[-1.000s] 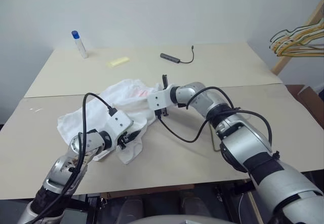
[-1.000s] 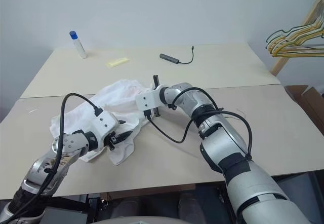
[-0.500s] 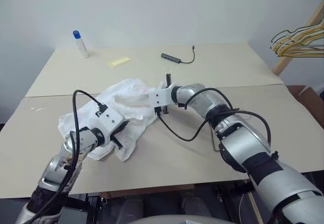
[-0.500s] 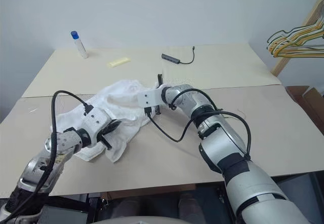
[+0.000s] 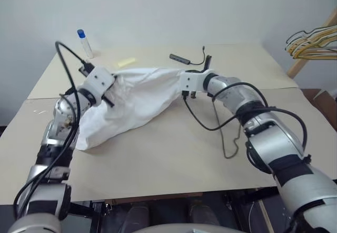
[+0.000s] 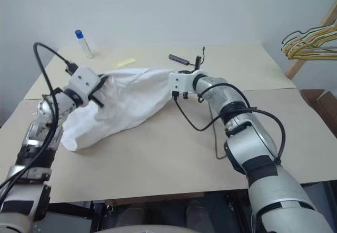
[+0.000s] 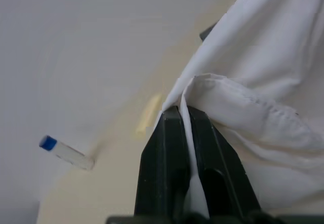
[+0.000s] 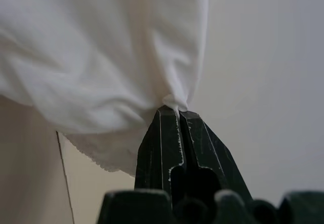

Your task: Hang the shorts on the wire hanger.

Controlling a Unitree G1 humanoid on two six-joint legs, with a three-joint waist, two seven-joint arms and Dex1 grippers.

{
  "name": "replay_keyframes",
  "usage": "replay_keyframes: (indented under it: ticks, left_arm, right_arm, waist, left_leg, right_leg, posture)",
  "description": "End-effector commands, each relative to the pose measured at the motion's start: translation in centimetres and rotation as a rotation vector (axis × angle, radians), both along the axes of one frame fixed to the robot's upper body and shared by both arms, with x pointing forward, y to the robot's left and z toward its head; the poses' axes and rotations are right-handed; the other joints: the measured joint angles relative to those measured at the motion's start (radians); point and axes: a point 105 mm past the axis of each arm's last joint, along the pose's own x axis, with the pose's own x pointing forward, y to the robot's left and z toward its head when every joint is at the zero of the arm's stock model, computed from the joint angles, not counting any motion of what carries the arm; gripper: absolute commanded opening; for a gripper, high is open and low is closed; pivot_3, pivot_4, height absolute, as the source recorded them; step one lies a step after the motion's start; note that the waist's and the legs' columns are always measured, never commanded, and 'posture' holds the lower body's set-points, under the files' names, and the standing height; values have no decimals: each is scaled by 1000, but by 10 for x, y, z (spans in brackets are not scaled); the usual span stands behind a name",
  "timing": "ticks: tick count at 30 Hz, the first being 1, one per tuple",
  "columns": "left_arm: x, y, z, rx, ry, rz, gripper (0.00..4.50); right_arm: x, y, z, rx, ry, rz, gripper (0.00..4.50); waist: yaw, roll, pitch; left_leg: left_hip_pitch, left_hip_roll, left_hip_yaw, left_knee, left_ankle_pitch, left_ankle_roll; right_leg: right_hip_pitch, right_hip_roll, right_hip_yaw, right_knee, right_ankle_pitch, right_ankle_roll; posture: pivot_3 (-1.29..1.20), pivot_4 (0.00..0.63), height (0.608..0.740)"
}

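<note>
Stretching: both arms are holding the shorts (image 5: 134,98) up by the top edge, spread between them above the tabletop (image 5: 174,154), with the lower cloth sagging down onto it.
Left gripper (image 7: 185,113): its jaws are closed tight on a fold of the shorts' hem or waistband, the white cloth pinched between the black fingers.
Right gripper (image 8: 172,111): its jaws are likewise clamped shut on a gathered corner of the shorts, at the end opposite the left gripper.
Shorts, place: they are hanging as a wide sagging sheet, lifted at both ends; only the bottom corner near the left arm is resting on the tabletop.
Wire hanger (image 5: 227,133): a thin wire shape is lying flat on the tabletop to the right of the shorts, partly under the right arm; apart from the cloth. Its hook is hard to make out.
Step in hand: opening out and lifting the garment, judged as preparation; nothing is on the hanger yet.
Next move: it probably calls for bringing the shorts across to the wire hanger, and freeing one gripper to take the hanger while the other is keeping the cloth.
Other things: a bunch of yellow and dark hangers (image 5: 310,40) is hanging far to the right of the shorts.
</note>
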Motion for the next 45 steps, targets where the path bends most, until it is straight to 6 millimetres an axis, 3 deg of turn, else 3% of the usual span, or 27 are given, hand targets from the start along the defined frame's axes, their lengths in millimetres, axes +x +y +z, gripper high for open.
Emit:
replay_keyframes:
  ticks: [1, 6, 9, 12, 14, 18, 24, 28, 31, 35, 39, 41, 45]
  left_arm:
    - [-3, -1, 51, -156, -200, -55, 53]
    - [-31, -15, 59, -242, -184, -280, 53]
    - [-70, -9, 37, -242, -11, -440, 53]
    - [-98, -4, 20, -222, 140, -515, 53]
    - [-127, 2, -3, -168, 320, -578, 53]
    - [-181, 8, -42, -42, 628, -691, 53]
    - [-223, 12, -83, 89, 864, -719, 53]
    - [-237, 22, -107, 192, 952, -698, 53]
    - [-231, 32, -123, 263, 947, -637, 53]
    - [-211, 35, -123, 296, 879, -591, 53]
    - [-208, 39, -121, 315, 892, -615, 53]
    - [-212, 39, -117, 299, 925, -656, 0]
    - [-227, 40, -110, 292, 1020, -756, 1040]
  right_arm:
    - [-4, -34, 25, 79, -94, -83, 0]
    - [-51, -43, 27, 122, -87, 32, 0]
    - [-106, -28, -3, 54, 75, 212, 0]
    - [-140, -20, -23, -8, 190, 315, 0]
    - [-162, -17, -41, -55, 300, 385, 0]
    - [-184, -17, -56, -128, 433, 466, 0]
    - [-211, -24, -61, -225, 605, 575, 0]
    - [-225, -27, -70, -271, 685, 620, 0]
    - [-230, -25, -77, -250, 748, 627, 0]
    - [-239, -15, -77, -169, 840, 644, 0]
    - [-251, -10, -78, -122, 939, 650, 0]
    - [-254, -10, -80, -110, 978, 642, 479]
    - [-259, -14, -79, -71, 1042, 640, 1662]
  waist:
    - [-5, 0, 0]
    - [-15, 0, 0]
    - [-32, 0, 0]
    - [-43, 0, 0]
    - [-44, 0, 0]
    - [-35, 0, 1]
    - [10, 0, 2]
    - [28, -2, 2]
    - [33, -2, 2]
    - [38, -2, 1]
    - [32, -2, 1]
    - [28, -2, 1]
    - [25, -2, 1]
  left_leg:
    - [-1, 0, 0, 0, 0, 0]
    - [-6, 0, 1, 1, 0, 0]
    - [-5, 1, 1, 1, -1, 1]
    - [-4, 2, 1, 1, -1, 2]
    - [0, 2, 2, 2, -1, 3]
    - [19, 5, 4, 0, -2, 5]
    - [19, 5, 5, 0, -3, 6]
    - [17, 5, 5, 0, -3, 7]
    - [18, 5, 5, 0, -3, 7]
    - [18, 5, 4, 0, -3, 7]
    - [16, 5, 4, 0, -3, 7]
    - [15, 5, 5, 0, -3, 7]
    - [16, 6, 5, 0, -3, 7]
  right_leg:
    - [0, 0, 0, 0, 0, 0]
    - [-6, 0, 1, 1, 1, 1]
    - [-6, 1, 2, 2, 1, 1]
    - [-4, 2, 4, 1, 0, 1]
    - [1, 2, 3, 1, 0, 2]
    - [19, 4, 3, -3, -9, 8]
    - [20, 4, 2, -5, -11, 7]
    - [20, 3, 1, -8, -10, 7]
    - [20, 3, 1, -8, -10, 7]
    - [20, 4, 0, -8, -10, 7]
    - [19, 3, 0, -8, -10, 7]
    - [19, 3, 0, -8, -9, 7]
    - [19, 4, -1, -8, -10, 7]
  posture:
    - [55, 0, 740]
    - [48, 0, 740]
    - [48, 0, 740]
    - [57, 0, 740]
    - [65, 0, 740]
    - [86, 0, 740]
    - [104, 0, 740]
    - [108, 0, 740]
    - [99, 0, 740]
    - [90, 0, 740]
    - [67, 0, 740]
    - [60, 0, 740]
    - [45, 0, 740]
